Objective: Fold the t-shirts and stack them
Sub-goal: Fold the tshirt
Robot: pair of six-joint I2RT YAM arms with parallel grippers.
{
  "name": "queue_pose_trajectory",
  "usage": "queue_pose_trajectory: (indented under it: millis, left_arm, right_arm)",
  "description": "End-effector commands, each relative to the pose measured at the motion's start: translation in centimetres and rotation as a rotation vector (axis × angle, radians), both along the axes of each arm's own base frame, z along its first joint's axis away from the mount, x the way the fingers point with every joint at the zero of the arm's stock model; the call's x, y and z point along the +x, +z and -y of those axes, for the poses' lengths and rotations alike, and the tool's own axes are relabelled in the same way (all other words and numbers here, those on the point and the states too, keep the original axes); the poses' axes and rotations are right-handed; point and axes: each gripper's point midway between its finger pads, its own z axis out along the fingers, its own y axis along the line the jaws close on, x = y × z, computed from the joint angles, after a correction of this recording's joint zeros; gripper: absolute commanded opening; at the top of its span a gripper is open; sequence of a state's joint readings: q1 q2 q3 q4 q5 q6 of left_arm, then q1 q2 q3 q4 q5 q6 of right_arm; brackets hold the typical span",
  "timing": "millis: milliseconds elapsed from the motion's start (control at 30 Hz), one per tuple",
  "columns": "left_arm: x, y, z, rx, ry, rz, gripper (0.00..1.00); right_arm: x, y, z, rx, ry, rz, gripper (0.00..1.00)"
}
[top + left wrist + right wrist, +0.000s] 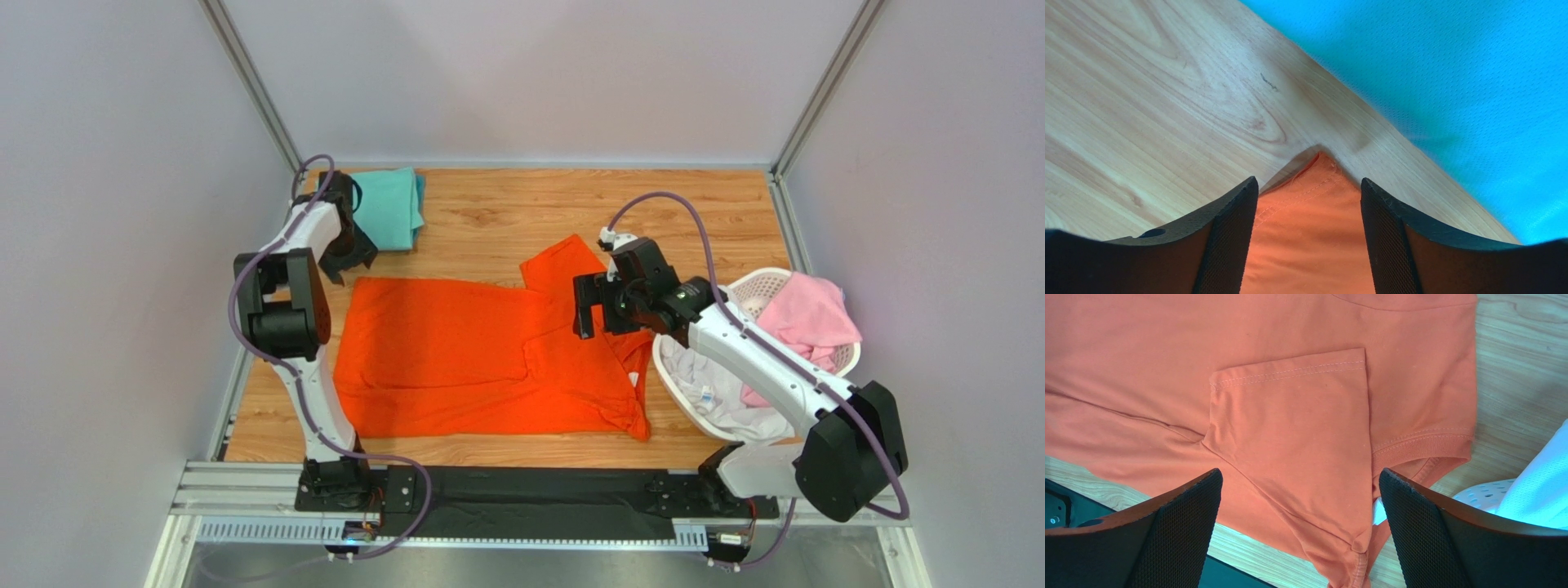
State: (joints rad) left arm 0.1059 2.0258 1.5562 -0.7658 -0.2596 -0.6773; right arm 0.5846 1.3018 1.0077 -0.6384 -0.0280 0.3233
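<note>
The orange-red t-shirt (466, 355) lies spread flat on the wooden table, one sleeve folded over its body (1290, 416). My left gripper (347, 261) is open and low over the shirt's back left corner (1309, 233), which lies on the table between the fingers. My right gripper (597, 306) is open above the shirt's right part, over the folded sleeve and near the collar (1419, 444). The teal-green t-shirt (393, 206) lies folded at the back left and also shows in the left wrist view (1444, 79). A pink t-shirt (803, 312) and a white one (724, 392) lie in the basket.
The white perforated basket (767, 279) stands at the right, touching the orange shirt's right edge; its rim shows in the right wrist view (1484, 493). A black strip and the arm rail (528, 490) run along the near edge. Grey walls enclose the table.
</note>
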Motion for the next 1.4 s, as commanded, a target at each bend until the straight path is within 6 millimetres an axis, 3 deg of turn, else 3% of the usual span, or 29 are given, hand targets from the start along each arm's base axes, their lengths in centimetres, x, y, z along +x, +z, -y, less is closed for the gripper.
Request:
queue_pose_trajectory:
  millis: [0,300,367,467,567,633,667,700,767,900,1000,1033,1100,1133,1167,1233,1333,1367]
  left_arm:
    - [0.7,0.2,-0.3,0.005,-0.024,0.0,0.69]
    - [-0.2,-2.4,0.8,-0.061,-0.018,-0.057,0.56]
    - [-0.3,-2.7,1.0,-0.069,-0.02,-0.061,0.47]
    - [-0.8,-2.5,1.0,-0.067,-0.016,-0.064,0.42]
    - [-1.4,-2.4,1.1,-0.07,-0.017,-0.068,0.29]
    - [-2.0,-2.3,1.3,-0.079,-0.012,-0.072,0.14]
    - [-2.2,-2.3,1.4,-0.083,-0.011,-0.075,0.13]
    - [-2.5,-2.3,1.5,-0.086,-0.01,-0.078,0.04]
    - [-2.6,-1.8,1.6,-0.089,-0.015,-0.067,0.0]
    - [-2.9,-0.9,1.9,-0.101,-0.037,-0.051,0.0]
    - [-3.1,0.3,1.8,-0.089,-0.045,-0.022,0.0]
    - [-3.2,1.1,1.8,-0.083,-0.047,-0.004,0.0]
    - [-3.5,1.5,1.8,-0.076,-0.049,0.008,0.0]
    - [-3.5,2.2,1.8,-0.075,-0.05,0.028,0.0]
    - [-3.5,2.5,1.9,-0.074,-0.056,0.035,0.0]
    - [-3.7,2.9,2.0,-0.076,-0.062,0.05,0.0]
    - [-3.8,3.1,2.3,-0.092,-0.078,0.059,0.0]
    - [-4.0,2.9,2.5,-0.099,-0.087,0.054,0.0]
  right_arm:
    - [0.4,0.9,0.1,0.029,0.009,0.039,1.0]
    - [0.6,0.5,0.2,0.03,0.009,0.029,1.0]
    - [0.6,0.5,0.2,0.031,0.012,0.028,1.0]
    - [0.6,0.5,0.2,0.033,0.011,0.027,1.0]
    - [0.8,0.5,0.4,0.033,0.005,0.031,1.0]
    - [0.9,0.6,0.4,0.034,0.0,0.032,1.0]
    - [1.1,0.7,0.5,0.039,-0.006,0.036,1.0]
    - [1.2,0.8,0.4,0.041,-0.011,0.035,1.0]
    - [1.8,0.9,0.6,0.038,-0.038,0.042,1.0]
    - [4.9,2.4,0.9,0.04,-0.12,0.07,1.0]
    - [7.9,1.8,1.5,0.014,-0.195,0.054,1.0]
    - [10.0,2.1,0.8,0.008,-0.199,0.062,1.0]
    - [12.1,2.3,0.7,-0.025,-0.221,0.077,1.0]
    - [14.0,3.6,0.1,-0.013,-0.225,0.105,1.0]
    - [15.1,1.9,-0.2,-0.053,-0.237,0.071,1.0]
    - [18.4,1.3,-0.7,-0.089,-0.262,0.089,1.0]
    - [21.1,0.3,-1.3,-0.113,-0.291,0.082,0.99]
    - [22.5,-0.9,-1.4,-0.136,-0.3,0.073,0.99]
